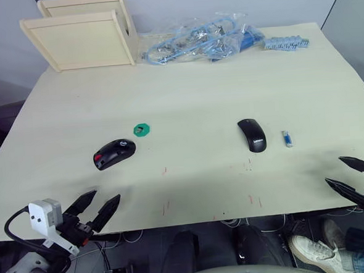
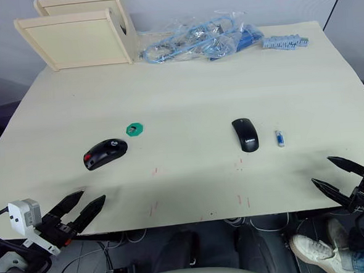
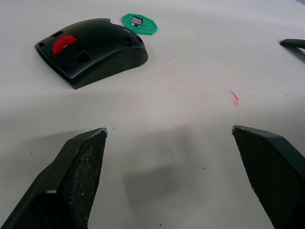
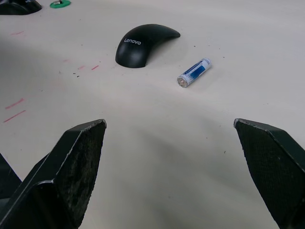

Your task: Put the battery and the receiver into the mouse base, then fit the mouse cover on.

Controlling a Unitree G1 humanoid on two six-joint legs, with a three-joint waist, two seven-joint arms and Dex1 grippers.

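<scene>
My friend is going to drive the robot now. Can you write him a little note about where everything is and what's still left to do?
Left gripper: open, holding nothing, at the table's near edge in front of the mouse base.
Right gripper: open, holding nothing, at the near right edge.
Mouse base: on the table, on the left side.
Receiver: lying on the green disc, just beyond the base.
Mouse cover: on the right side, with the battery lying beside it, apart from it.
Done: nothing yet.
Left: put the battery and the receiver into the base, then fit the cover on.
</scene>
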